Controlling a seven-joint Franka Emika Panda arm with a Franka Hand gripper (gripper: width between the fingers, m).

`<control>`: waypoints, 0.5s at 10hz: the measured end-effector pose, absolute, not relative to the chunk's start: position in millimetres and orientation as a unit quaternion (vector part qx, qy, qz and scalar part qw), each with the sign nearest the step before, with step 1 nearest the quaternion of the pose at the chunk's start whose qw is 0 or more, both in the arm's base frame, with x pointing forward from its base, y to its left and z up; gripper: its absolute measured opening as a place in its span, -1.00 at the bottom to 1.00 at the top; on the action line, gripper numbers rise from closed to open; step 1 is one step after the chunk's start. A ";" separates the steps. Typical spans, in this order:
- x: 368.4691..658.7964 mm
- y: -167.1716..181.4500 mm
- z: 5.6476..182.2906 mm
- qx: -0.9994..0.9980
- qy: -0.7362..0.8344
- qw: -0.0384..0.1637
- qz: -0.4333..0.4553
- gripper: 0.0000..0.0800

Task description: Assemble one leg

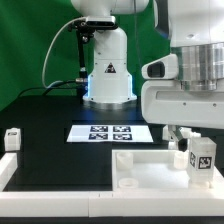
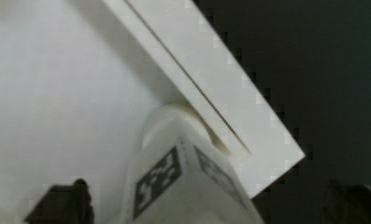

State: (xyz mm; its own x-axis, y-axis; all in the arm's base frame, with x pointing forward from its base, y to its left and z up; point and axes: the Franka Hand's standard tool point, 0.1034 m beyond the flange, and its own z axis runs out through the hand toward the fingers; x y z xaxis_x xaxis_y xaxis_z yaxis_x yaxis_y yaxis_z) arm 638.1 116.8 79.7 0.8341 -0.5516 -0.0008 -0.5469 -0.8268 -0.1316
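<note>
Nearest to me is the white bar [image 1: 50, 195] edging the black mat [image 1: 50, 125]. Just behind it lies the big square tabletop [image 1: 150, 172] with its raised rim, flat and toward the exterior view's right. At that tabletop's right side stands the leg [image 1: 203, 157] — a short white post, roughly upright, with one black-and-white tag facing my way. The arm's bulky white wrist [image 1: 185, 90] hangs straight above it, and the gripper [image 1: 190, 140] comes down around that spot.

In the wrist view the claw is spread. Its two dark fingers [image 2: 66, 203] sit wide apart, with the leg's rounded end and a tag between them, and as far as I can see neither finger touches it. The leg shows there against the tabletop's rim, close to a corner — whether it rests on the surface or only hangs over it I cannot tell.

Farther back the marker board [image 1: 113, 132] lies flat on the mat in front of the robot's base [image 1: 108, 75]. Another tagged post [image 1: 12, 138] stands well apart at the exterior view's left edge.
</note>
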 end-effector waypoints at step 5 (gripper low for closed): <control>644.3 105.0 78.4 -0.998 -0.046 0.028 -0.032 0.62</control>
